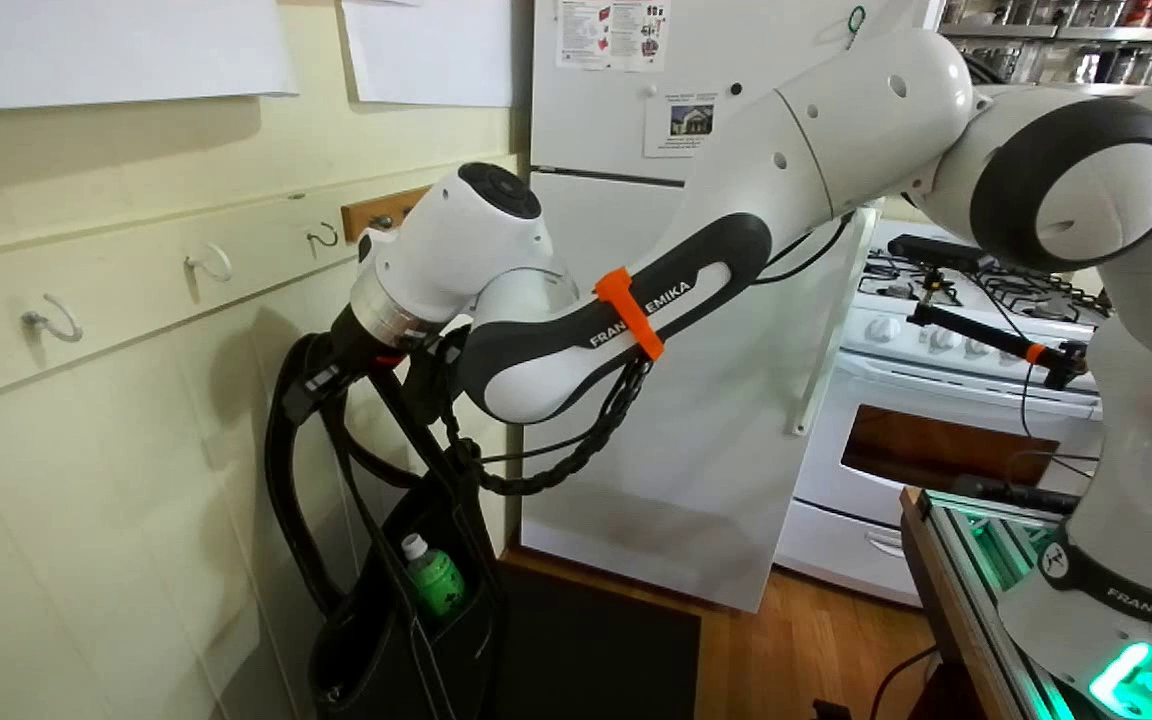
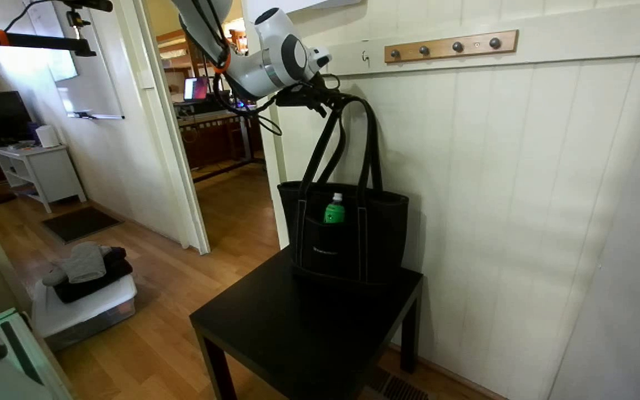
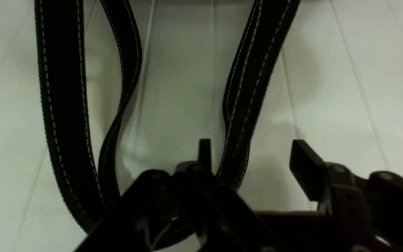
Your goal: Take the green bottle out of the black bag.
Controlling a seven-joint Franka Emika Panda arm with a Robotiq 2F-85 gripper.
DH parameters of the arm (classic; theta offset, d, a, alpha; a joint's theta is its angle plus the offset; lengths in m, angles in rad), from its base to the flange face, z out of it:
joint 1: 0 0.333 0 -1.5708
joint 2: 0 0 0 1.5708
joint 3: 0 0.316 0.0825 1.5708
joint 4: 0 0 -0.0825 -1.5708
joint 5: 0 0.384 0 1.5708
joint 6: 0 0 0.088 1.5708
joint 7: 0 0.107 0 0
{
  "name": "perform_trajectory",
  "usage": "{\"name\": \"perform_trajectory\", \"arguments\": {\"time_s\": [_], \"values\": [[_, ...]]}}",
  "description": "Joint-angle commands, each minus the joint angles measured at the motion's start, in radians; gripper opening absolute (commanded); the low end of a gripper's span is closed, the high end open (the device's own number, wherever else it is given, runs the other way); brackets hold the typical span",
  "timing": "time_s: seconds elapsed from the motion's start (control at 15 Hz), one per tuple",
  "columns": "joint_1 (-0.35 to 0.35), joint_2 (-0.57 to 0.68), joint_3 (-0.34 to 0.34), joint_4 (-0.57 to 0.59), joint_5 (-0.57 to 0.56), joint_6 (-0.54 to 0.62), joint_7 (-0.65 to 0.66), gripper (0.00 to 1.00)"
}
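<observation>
- Gripper [image 3: 252,157], lower right of the wrist view: released, jaws well apart, pale wall [image 3: 177,87] showing between.
- Arm [image 1: 836,120] stretches from the right edge to left of centre in an exterior view, wrist angled down.
- Strap handles [image 3: 65,105] loop behind the jaws; contact unclear.
- Green bottle [image 2: 334,213], mid-frame, upright in the front pocket of the black bag [image 2: 389,239], top above its edge.
- Black table [image 2: 281,322] under the bag, stretching toward lower centre.
- Farther: fridge [image 1: 656,470] at centre, stove [image 1: 896,385] right.
</observation>
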Motion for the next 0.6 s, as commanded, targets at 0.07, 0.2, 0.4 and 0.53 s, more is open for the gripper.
{"name": "perform_trajectory", "arguments": {"time_s": [0.07,0.2,0.4,0.53], "values": [[-0.007,0.017,0.007,0.025,0.057,0.011,-0.061,0.21],[-0.009,-0.015,0.014,-0.005,0.060,-0.012,-0.088,0.06],[-0.017,-0.066,0.036,-0.051,0.070,-0.035,-0.130,0.00],[-0.020,-0.106,0.049,-0.089,0.071,-0.065,-0.157,0.02]]}}
